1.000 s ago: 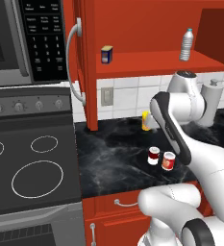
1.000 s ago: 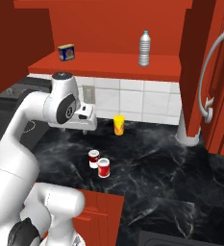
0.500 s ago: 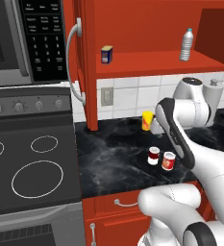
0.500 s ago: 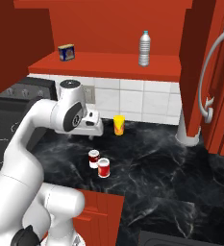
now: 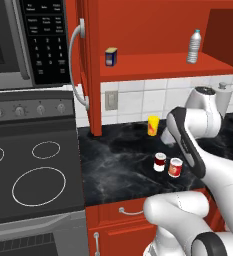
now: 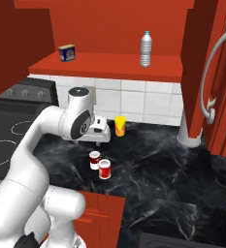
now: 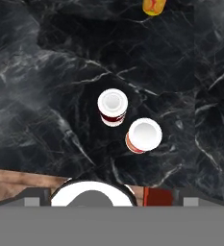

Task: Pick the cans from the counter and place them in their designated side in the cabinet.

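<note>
Two cans stand side by side on the black marble counter (image 5: 115, 167): a dark maroon can (image 5: 159, 162) (image 6: 94, 160) (image 7: 112, 108) and a bright red can (image 5: 175, 167) (image 6: 104, 169) (image 7: 143, 136). My gripper (image 6: 100, 141) hangs above and just in front of them, pointing down, open and holding nothing. The hand view looks straight down on both white can tops. In the left base view my forearm hides most of the hand. Above, the red cabinet's shelf (image 5: 163, 65) (image 6: 109, 65) is open to view.
A yellow-orange cup (image 5: 153, 125) (image 6: 120, 126) (image 7: 153, 6) stands at the tiled wall behind the cans. On the shelf are a blue-and-yellow box (image 5: 111, 56) (image 6: 67, 52) and a water bottle (image 5: 193, 46) (image 6: 145, 48). The stovetop (image 5: 28, 175) lies left; open door handle (image 6: 211, 72) at right.
My hand has swung to the right and a little lower, coming over the two cans. The cans, cup, box and bottle have stayed where they were.
</note>
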{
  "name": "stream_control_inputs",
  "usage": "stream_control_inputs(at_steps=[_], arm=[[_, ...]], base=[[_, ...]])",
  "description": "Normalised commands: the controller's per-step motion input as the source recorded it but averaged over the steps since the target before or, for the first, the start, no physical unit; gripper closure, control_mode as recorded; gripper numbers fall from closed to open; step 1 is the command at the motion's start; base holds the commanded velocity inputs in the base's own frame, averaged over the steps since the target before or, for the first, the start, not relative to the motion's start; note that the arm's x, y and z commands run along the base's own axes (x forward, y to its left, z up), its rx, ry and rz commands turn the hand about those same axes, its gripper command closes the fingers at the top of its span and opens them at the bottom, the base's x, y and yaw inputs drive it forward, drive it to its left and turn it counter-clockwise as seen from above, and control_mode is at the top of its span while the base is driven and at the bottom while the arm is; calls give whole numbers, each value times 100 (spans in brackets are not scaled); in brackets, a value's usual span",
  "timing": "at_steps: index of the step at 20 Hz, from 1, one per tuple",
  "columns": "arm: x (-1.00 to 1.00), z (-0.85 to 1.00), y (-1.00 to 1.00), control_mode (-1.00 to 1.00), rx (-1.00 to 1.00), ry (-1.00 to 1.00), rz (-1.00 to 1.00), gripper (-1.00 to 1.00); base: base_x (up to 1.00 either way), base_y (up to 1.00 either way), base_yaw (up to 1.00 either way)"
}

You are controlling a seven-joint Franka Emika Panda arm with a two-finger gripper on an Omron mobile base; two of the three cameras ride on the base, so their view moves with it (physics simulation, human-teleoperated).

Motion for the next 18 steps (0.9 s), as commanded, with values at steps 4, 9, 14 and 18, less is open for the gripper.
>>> stream_control_inputs(at_steps=[4,9,14,18], arm=[[0,-21,-18,-100,0,0,1,-100],[0,-22,-11,-100,-1,0,1,-100],[0,-25,-12,-100,-1,0,2,-100],[0,-23,-13,-100,-1,0,2,-100]], base=[[0,0,0],[0,0,0],[0,0,0],[0,0,0]])
